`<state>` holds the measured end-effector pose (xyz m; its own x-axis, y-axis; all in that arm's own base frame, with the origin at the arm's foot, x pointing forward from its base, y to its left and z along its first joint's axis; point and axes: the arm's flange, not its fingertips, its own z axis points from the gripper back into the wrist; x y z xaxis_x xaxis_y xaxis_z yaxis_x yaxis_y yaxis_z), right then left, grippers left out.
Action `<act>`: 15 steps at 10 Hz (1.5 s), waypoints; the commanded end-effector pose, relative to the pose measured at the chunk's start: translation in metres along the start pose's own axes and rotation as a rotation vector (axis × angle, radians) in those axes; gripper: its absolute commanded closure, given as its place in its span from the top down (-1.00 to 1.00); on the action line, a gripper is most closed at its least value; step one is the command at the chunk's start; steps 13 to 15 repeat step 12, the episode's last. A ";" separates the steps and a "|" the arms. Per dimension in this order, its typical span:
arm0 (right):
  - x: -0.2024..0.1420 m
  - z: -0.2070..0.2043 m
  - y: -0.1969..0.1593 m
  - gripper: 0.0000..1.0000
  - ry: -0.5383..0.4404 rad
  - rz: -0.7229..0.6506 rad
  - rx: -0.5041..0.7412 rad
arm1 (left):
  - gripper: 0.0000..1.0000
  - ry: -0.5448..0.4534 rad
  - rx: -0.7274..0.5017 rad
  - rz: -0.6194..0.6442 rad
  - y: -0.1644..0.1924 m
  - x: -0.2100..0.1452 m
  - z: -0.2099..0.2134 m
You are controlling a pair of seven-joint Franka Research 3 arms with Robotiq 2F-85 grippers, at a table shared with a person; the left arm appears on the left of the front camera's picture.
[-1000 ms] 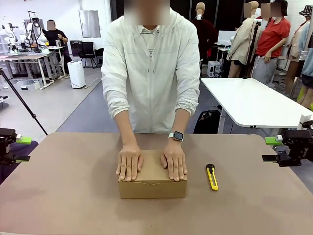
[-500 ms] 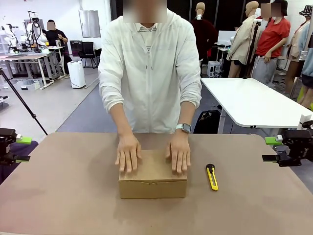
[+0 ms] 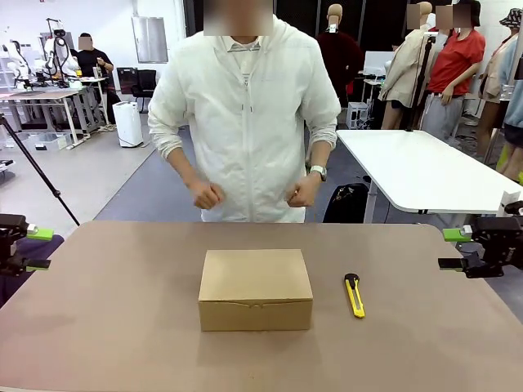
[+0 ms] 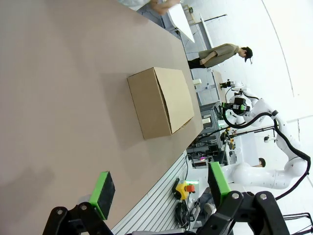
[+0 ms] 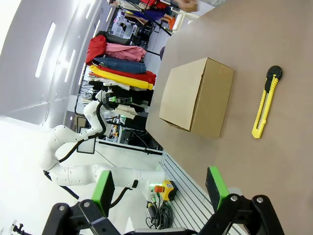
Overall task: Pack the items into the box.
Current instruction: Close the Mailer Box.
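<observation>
**Inspector A:** The box (image 3: 255, 289) is sitting closed near the middle of the brown worktop (image 3: 106, 327), slightly toward the robot's edge. Its flap lid is lying flat, with the tuck seam showing along the front face. Nothing is touching it. The contents are hidden, so I cannot say what is lying inside.

**Inspector B:** The left wrist view is showing the same box (image 4: 160, 101) standing alone on the bare surface. In the right wrist view the box (image 5: 197, 97) is sitting just apart from a yellow-and-black utility knife (image 5: 264, 102).

**Inspector A:** That utility knife (image 3: 354, 295) is lying flat beside the box, toward the worktop's right edge, not touching it.

**Inspector B:** And the arms?

**Inspector A:** The left gripper (image 3: 31, 248) is hanging at the worktop's left edge, and the right gripper (image 3: 454, 249) at its right edge, both well apart from the box. In each case the jaws are standing apart with nothing between the green pads. The wrist views are showing the same for the left gripper (image 4: 159, 190) and the right gripper (image 5: 160, 188).

**Inspector B:** The person?

**Inspector A:** The person (image 3: 245, 114) in a white jacket is standing at the far edge, holding both hands (image 3: 206, 194) loosely curled at waist height, off the worktop.
</observation>
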<state>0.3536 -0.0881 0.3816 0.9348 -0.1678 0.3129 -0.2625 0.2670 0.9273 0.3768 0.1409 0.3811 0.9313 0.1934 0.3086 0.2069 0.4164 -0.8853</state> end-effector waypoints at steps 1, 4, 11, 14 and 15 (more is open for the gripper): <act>0.000 -0.001 0.004 1.00 0.003 0.004 0.003 | 1.00 -0.011 -0.013 -0.006 -0.001 -0.002 0.002; 0.000 -0.001 0.004 1.00 0.003 0.004 0.003 | 1.00 -0.011 -0.013 -0.006 -0.001 -0.002 0.002; 0.000 -0.001 0.004 1.00 0.003 0.004 0.003 | 1.00 -0.011 -0.013 -0.006 -0.001 -0.002 0.002; 0.000 -0.001 0.004 1.00 0.003 0.004 0.003 | 1.00 -0.011 -0.013 -0.006 -0.001 -0.002 0.002; 0.000 -0.001 0.004 1.00 0.003 0.004 0.003 | 1.00 -0.011 -0.013 -0.006 -0.001 -0.002 0.002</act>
